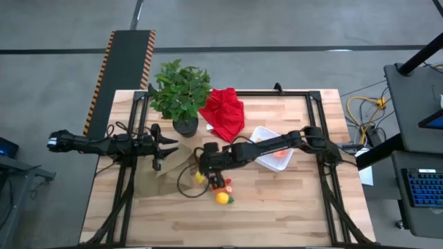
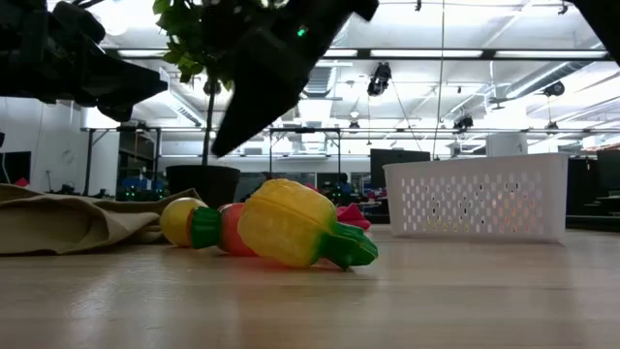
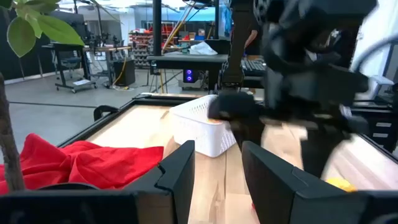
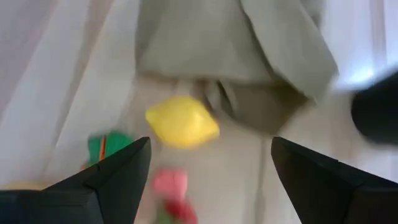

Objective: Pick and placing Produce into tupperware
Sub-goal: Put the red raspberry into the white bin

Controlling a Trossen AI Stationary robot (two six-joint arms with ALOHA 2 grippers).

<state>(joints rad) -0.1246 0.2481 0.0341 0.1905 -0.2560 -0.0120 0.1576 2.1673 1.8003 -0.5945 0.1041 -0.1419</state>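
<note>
Several small toy produce pieces lie on the wooden table near its middle. They include a yellow lemon (image 4: 182, 121), a yellow piece with a green tip (image 2: 291, 223) and a yellow-orange one (image 1: 221, 198). The white tupperware (image 1: 268, 148) stands to their right, with an orange piece (image 1: 279, 155) lying inside. My right gripper (image 1: 203, 166) hangs open above the produce, pointing steeply down and touching nothing. In its wrist view the lemon lies on the table between and beyond the fingers. My left gripper (image 1: 158, 149) waits level at the table's left, open with nothing between its fingers.
A crumpled tan cloth (image 1: 169, 169) lies just left of the produce, under the left gripper. A potted green plant (image 1: 181, 93) and a red cloth (image 1: 225, 112) sit at the far side. Bare wood stretches along the near edge.
</note>
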